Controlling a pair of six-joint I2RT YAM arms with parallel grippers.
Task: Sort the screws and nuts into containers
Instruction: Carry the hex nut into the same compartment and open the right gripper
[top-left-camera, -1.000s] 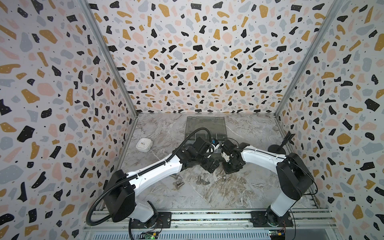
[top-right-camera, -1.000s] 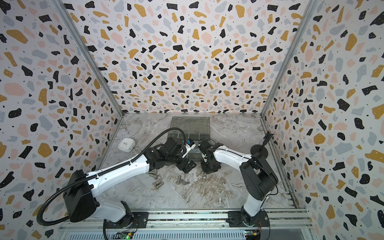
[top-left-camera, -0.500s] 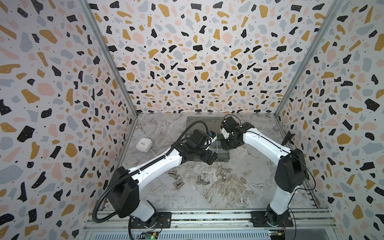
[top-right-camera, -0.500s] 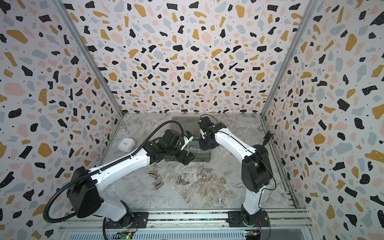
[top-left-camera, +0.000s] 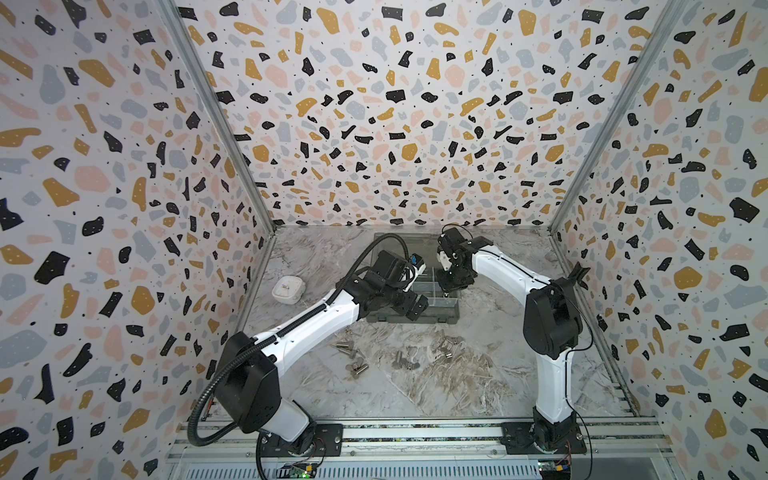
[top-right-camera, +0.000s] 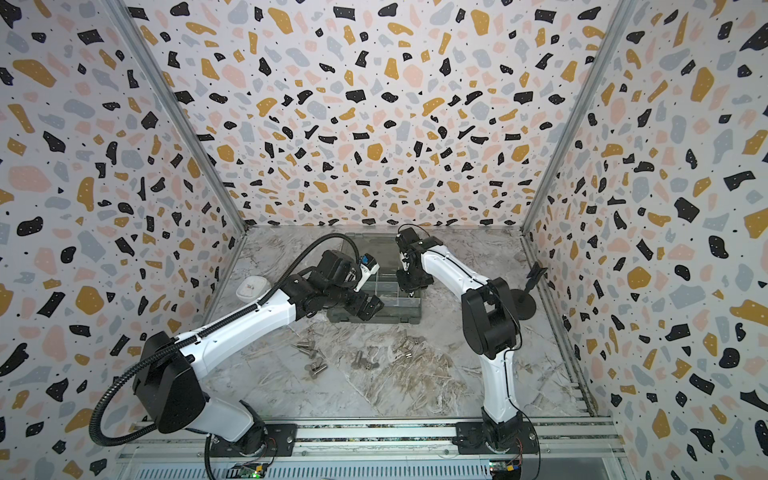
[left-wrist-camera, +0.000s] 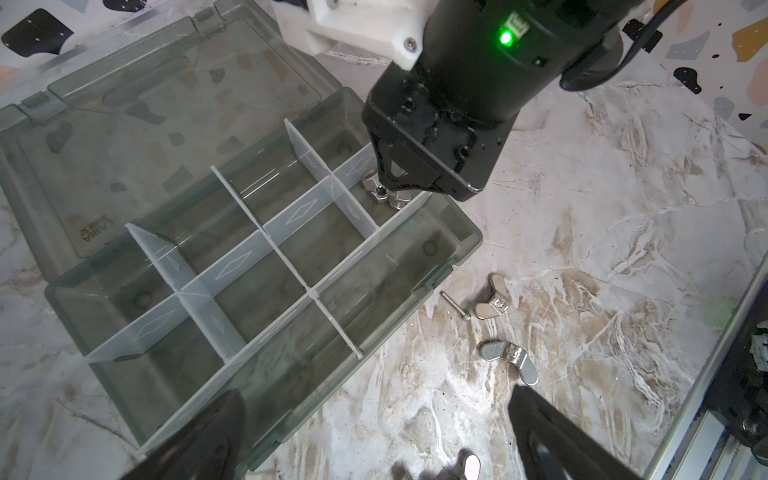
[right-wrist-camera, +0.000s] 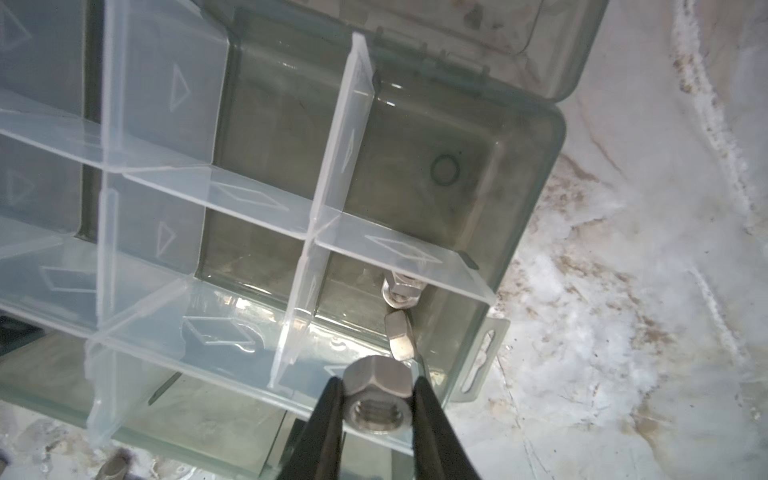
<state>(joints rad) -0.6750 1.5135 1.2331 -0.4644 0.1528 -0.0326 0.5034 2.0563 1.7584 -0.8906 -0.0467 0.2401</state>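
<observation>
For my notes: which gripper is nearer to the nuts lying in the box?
Right. The right gripper hangs above those nuts, holding another nut; the left gripper is over the front of the box, farther off.

Wide-jawed left gripper (left-wrist-camera: 374, 415) on outstretched left arm (top-left-camera: 316, 324); narrow-jawed right gripper (right-wrist-camera: 376, 386) downward from bent right arm (top-left-camera: 507, 270).

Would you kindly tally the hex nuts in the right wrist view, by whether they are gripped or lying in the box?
Held hex nut, gripped in the right tool: 1
Loose hex nuts, lying in the middle row's right-end compartment: 2
Total: 3
</observation>
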